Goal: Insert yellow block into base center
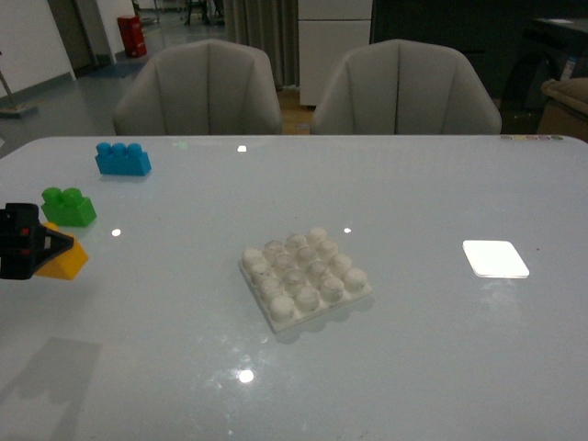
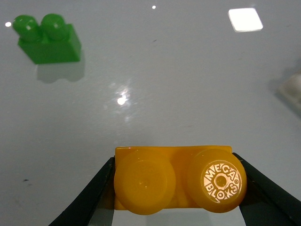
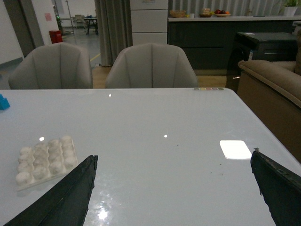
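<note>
My left gripper (image 1: 50,250) is shut on the yellow block (image 1: 64,260) at the table's left edge, just in front of the green brick. In the left wrist view the yellow block (image 2: 176,180) sits between the black fingers (image 2: 87,200) with both studs facing the camera. The white base (image 1: 304,275) with its grid of studs lies near the table's middle, well to the right of the block; it also shows in the right wrist view (image 3: 43,159). My right gripper (image 3: 174,162) is open and empty above bare table, not seen in the front view.
A green two-stud brick (image 1: 68,206) lies just behind the yellow block and shows in the left wrist view (image 2: 48,39). A blue brick (image 1: 122,158) lies farther back left. A bright white patch (image 1: 495,258) is at the right. Two chairs (image 1: 200,89) stand behind the table.
</note>
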Motion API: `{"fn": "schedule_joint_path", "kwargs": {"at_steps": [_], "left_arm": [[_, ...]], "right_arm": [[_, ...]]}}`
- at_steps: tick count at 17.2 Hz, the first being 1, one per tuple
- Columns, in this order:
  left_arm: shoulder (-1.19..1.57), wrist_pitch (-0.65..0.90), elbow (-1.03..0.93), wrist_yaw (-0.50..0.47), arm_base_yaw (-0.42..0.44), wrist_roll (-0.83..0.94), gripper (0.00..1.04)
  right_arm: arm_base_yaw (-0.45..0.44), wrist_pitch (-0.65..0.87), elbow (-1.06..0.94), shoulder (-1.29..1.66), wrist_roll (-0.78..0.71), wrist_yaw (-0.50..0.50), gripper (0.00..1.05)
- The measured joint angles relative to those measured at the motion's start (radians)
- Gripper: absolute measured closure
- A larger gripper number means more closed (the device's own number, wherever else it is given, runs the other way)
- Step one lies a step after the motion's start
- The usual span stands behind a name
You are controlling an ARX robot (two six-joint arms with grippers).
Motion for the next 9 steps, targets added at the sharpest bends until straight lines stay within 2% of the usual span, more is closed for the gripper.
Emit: {"fn": "schedule_joint_path", "kwargs": {"at_steps": [4, 9], "left_arm": [[-0.104, 0.037, -0.073, -0.052, -0.275, -0.118, 0.42], [0.040, 0.035, 0.040, -0.227, -0.537, -0.267, 0.42]], "right_arm": [[0.000, 0.000, 0.000, 0.000, 0.000, 0.000, 0.06], [0.000, 0.000, 0.000, 0.000, 0.000, 0.000, 0.06]]}}
